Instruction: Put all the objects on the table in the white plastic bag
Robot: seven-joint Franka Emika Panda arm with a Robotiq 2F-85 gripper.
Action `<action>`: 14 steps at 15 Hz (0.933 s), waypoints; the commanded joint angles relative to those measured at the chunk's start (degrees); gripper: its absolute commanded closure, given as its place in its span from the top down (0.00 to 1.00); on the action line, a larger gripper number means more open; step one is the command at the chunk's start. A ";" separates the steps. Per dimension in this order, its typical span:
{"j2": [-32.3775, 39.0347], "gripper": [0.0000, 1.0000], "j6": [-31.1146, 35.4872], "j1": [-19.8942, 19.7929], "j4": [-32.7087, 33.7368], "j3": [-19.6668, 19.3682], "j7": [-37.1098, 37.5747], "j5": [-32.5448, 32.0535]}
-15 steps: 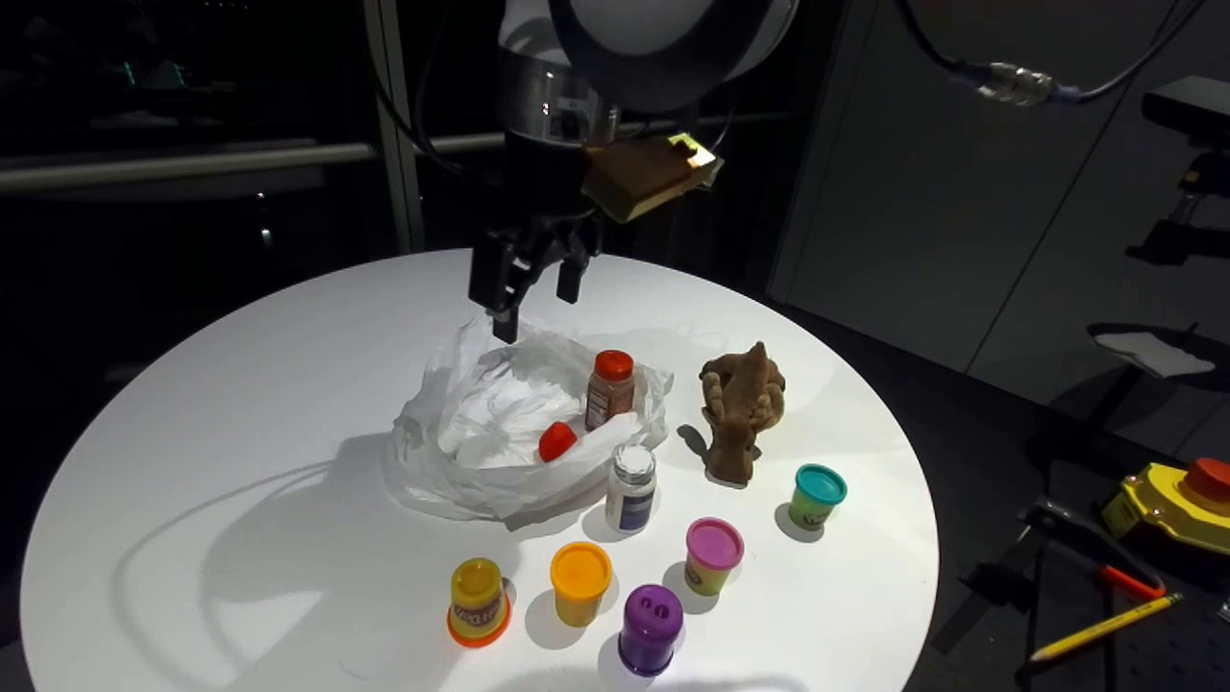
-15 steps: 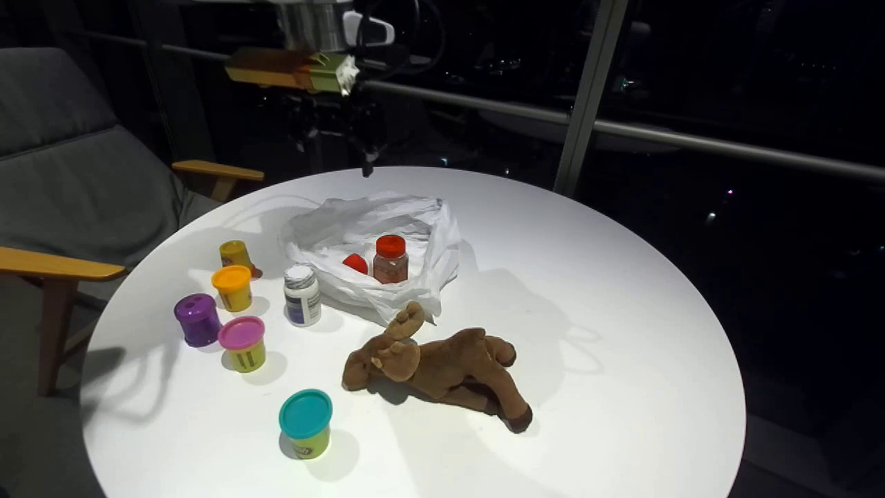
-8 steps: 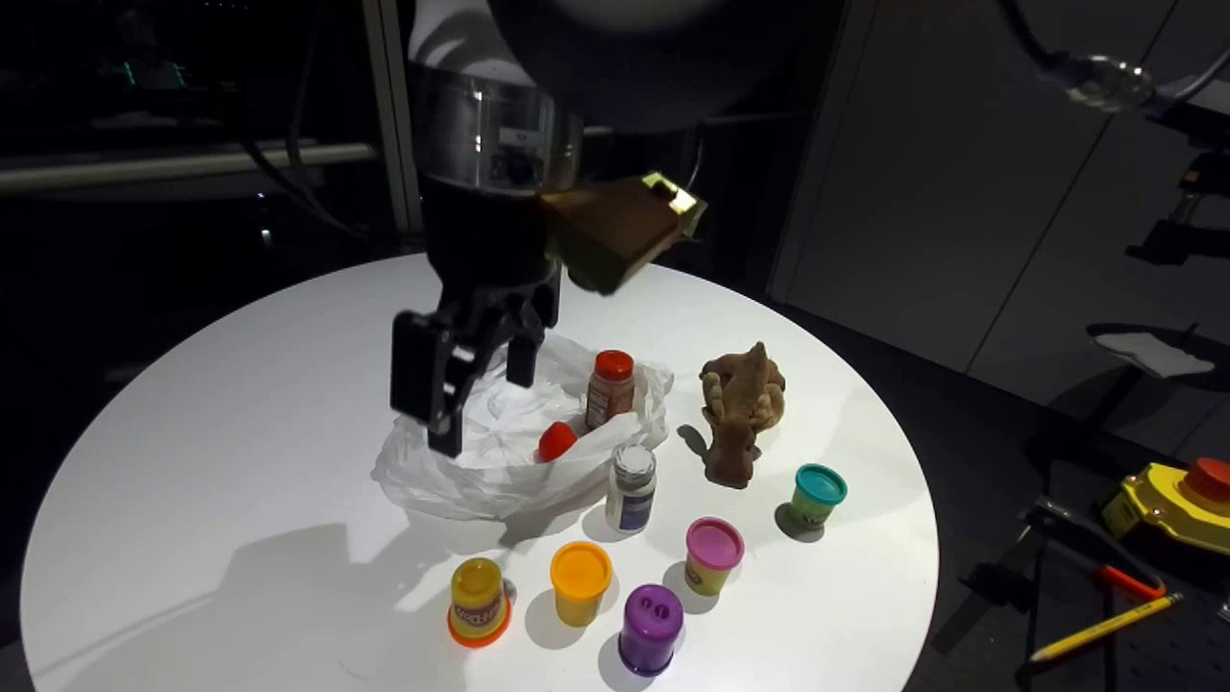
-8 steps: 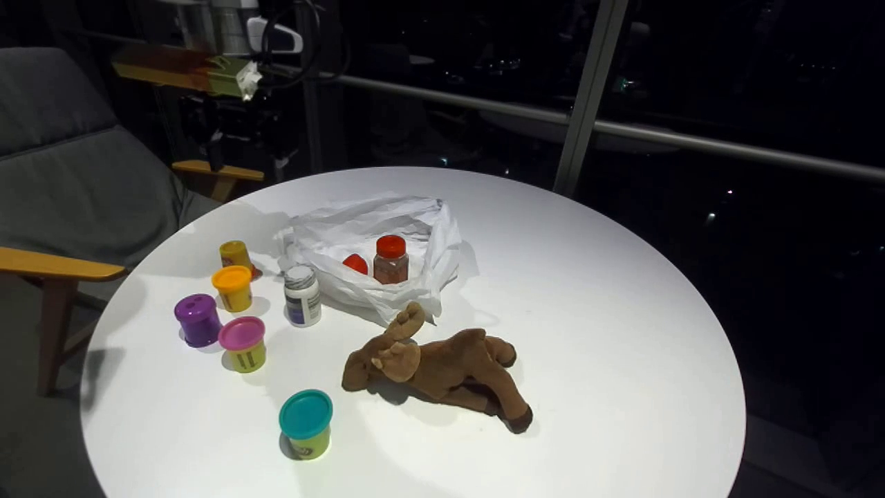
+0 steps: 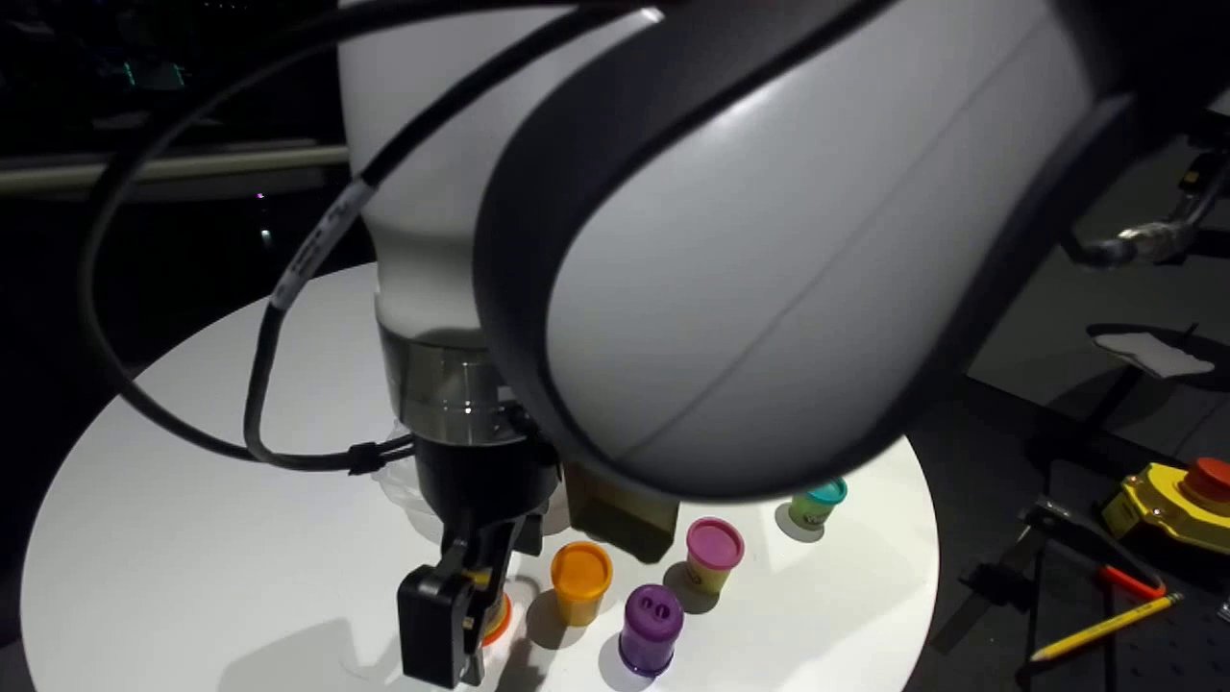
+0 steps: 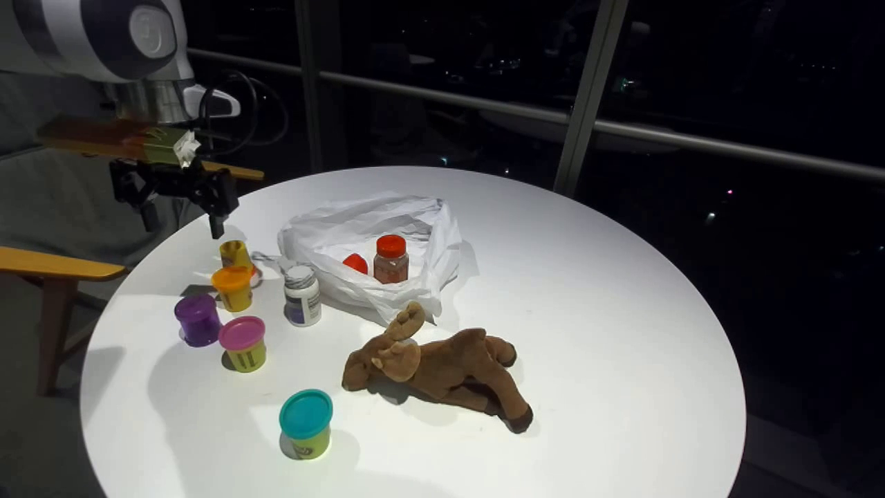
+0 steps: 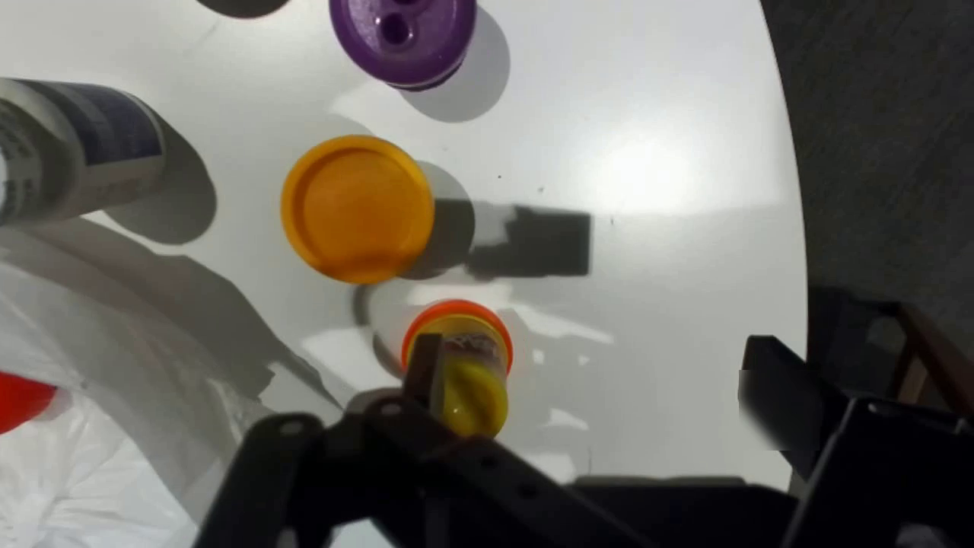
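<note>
My gripper is open above the table. In the wrist view one finger overlaps the upside-down yellow cup with the red-orange rim; nothing is held. Close by stand an orange cup and a purple cup. A pink-lidded cup, a teal-lidded cup, a white bottle and a brown plush moose are also on the table. The white plastic bag lies spread open, with a red-capped jar and a small red object inside.
A grey chair with wooden arms stands beside the table's rim. In an exterior view the arm covers most of the bag and the moose. Off the table are a yellow box with a red button and a pencil.
My open gripper has moved from above the bag, past it and downward, to the yellow cup. The cups, bottle and moose have stayed in place.
</note>
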 commanded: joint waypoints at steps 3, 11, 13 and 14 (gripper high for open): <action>2.37 1.00 6.88 4.13 -0.35 -3.57 2.13 -7.15; 6.82 1.00 11.41 6.91 2.54 -8.82 3.66 -12.19; 7.39 1.00 11.59 6.69 3.62 -9.26 3.54 -11.92; 7.71 1.00 11.53 6.49 4.22 -9.31 3.40 -11.65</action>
